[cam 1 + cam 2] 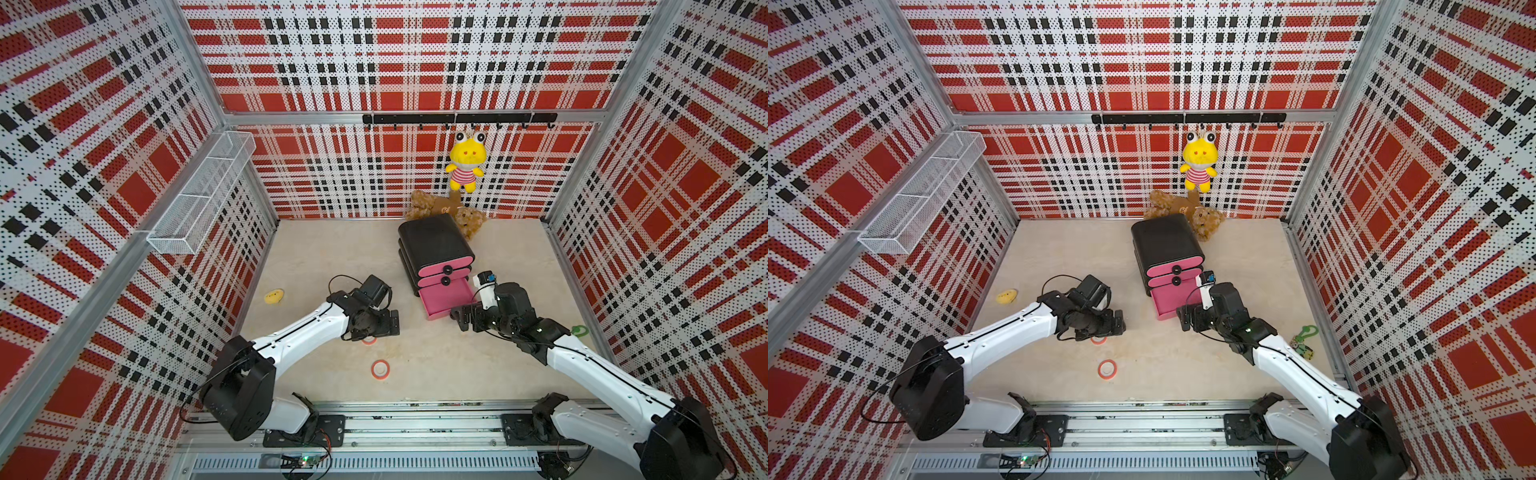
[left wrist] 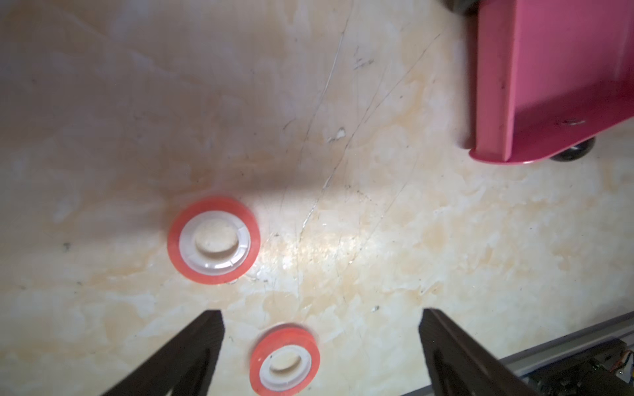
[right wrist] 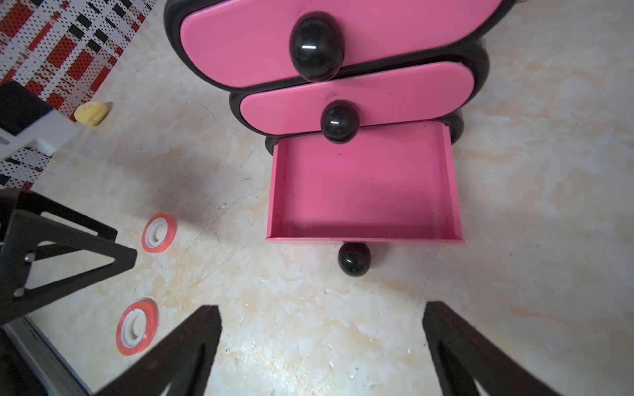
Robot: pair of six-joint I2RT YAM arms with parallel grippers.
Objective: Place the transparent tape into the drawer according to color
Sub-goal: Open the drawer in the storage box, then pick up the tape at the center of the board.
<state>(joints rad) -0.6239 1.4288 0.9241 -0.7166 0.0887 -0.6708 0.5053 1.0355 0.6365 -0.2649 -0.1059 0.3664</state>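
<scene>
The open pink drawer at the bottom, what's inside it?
Nothing that shows: the bottom drawer has only its bare pink floor in the right wrist view. Its back edge is hidden under the middle drawer. Both red tape rings lie outside on the table.

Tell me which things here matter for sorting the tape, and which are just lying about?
Job: red tape rings; open bottom drawer; black cabinet.
Lying about: yellow toy; hanging plush; teddy bears; green keychain; wire basket.
</scene>
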